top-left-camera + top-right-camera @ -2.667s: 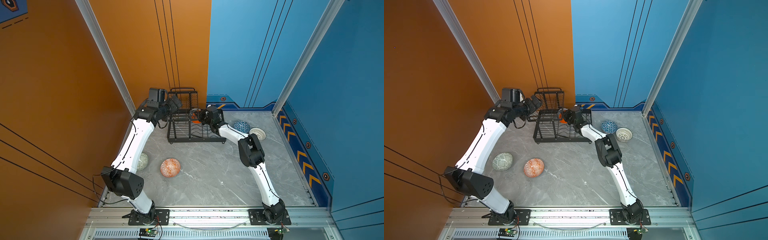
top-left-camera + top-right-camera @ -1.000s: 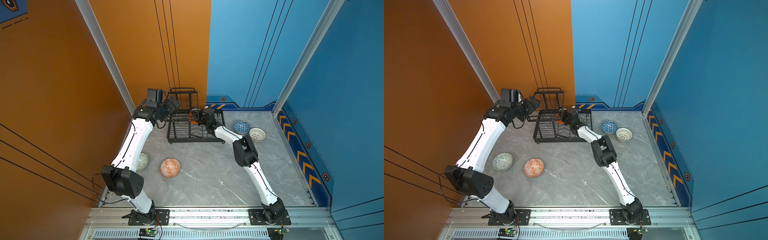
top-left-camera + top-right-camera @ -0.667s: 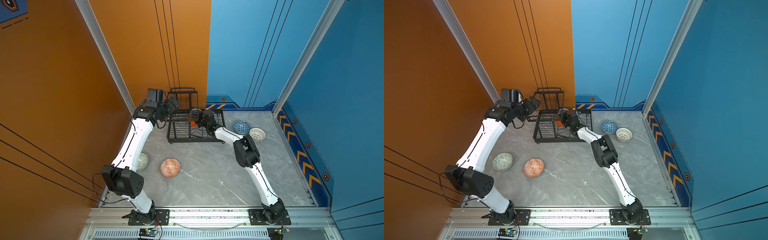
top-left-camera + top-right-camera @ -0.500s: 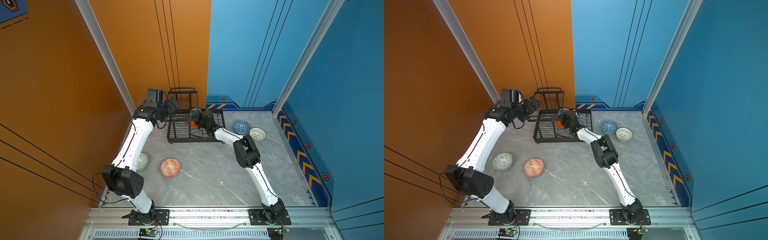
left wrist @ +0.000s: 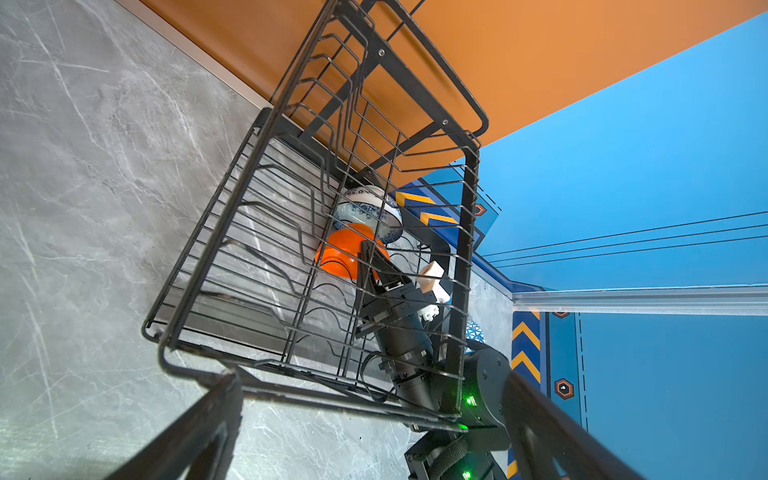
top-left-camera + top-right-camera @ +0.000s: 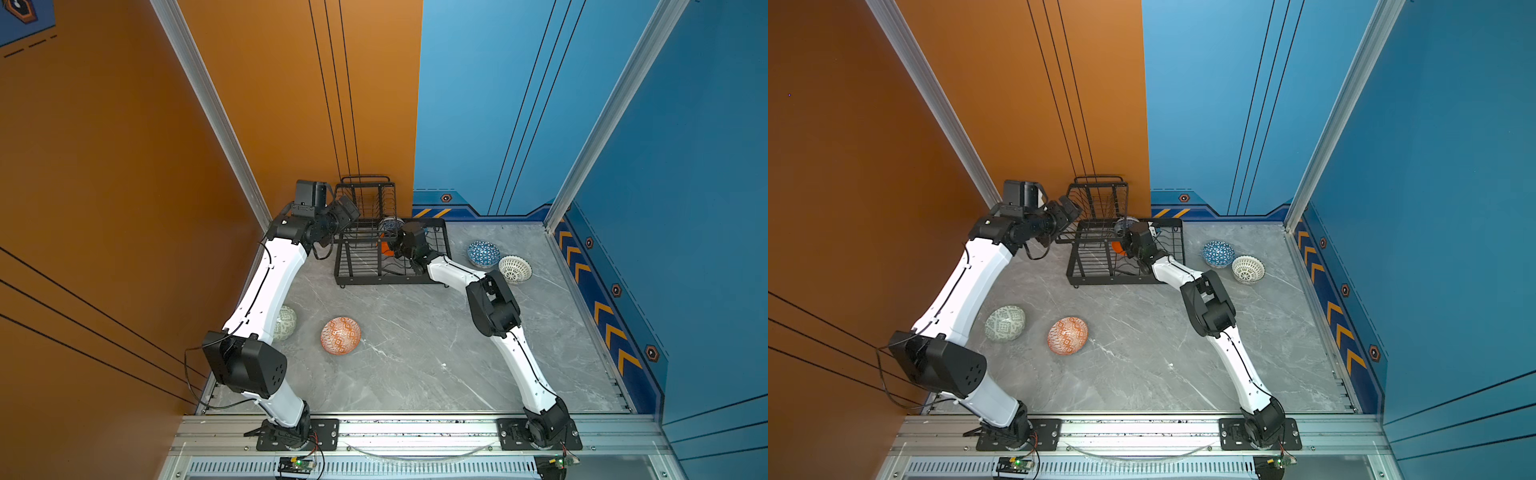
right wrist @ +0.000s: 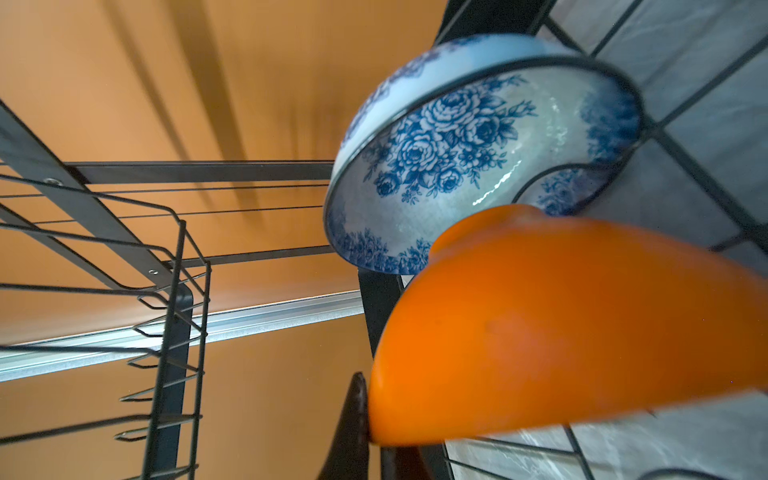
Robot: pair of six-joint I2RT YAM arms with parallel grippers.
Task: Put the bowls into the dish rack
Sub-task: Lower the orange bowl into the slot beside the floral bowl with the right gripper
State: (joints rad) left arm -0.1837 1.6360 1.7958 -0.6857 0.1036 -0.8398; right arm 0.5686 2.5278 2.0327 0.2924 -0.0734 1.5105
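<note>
The black wire dish rack [image 6: 386, 283] [image 6: 1117, 283] [image 5: 216, 208] stands against the back wall. A blue-white floral bowl [image 6: 390, 225] [image 5: 368, 212] [image 7: 457, 166] leans on edge in its lower tray. My right gripper [image 6: 392, 245] [image 6: 1124, 245] [image 7: 370, 395] reaches into that tray, shut on the rim of the plain orange bowl [image 6: 385, 248] [image 5: 340, 253] [image 7: 561, 324], just in front of the floral one. My left gripper [image 6: 349, 212] [image 6: 1069, 210] [image 5: 374, 380] is open at the rack's left side, holding nothing.
Four bowls lie on the grey table: blue-white triangle [image 6: 483, 253] and white lattice [image 6: 514, 269] right of the rack, orange-white geometric [image 6: 340, 335] and pale green [image 6: 1005, 323] at front left, next to the left arm. Walls close in behind the rack.
My right gripper has lowered the orange bowl a little in the lower tray. The left arm has stayed put.
</note>
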